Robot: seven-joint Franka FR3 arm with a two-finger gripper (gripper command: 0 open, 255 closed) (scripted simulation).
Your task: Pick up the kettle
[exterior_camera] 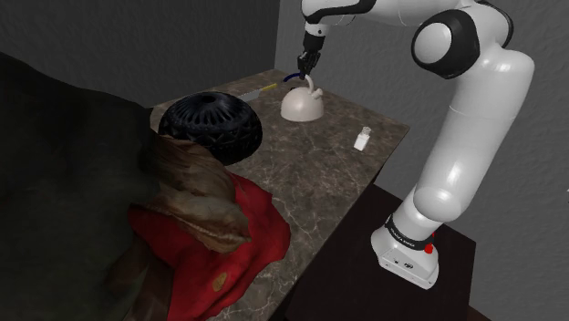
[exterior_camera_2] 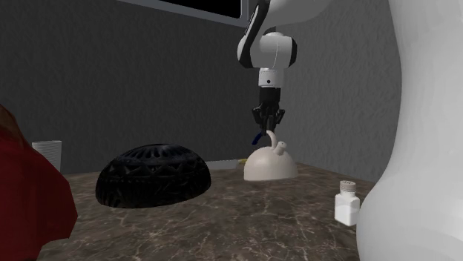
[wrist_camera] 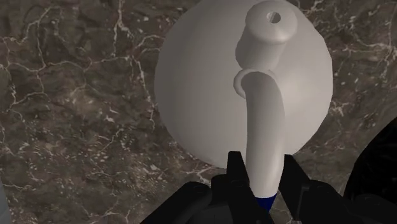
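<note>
**Gripper clamped on the kettle over a marbled tabletop**
The black fingers pinched the pale, dome-shaped kettle's arched handle, and the kettle sat near the far edge of the dark, veined stone tabletop. In the shoulder view a black ribbed dome lay at the kettle's 9 o'clock and a small white shaker at its 4 o'clock. Grey walls met behind.
</note>
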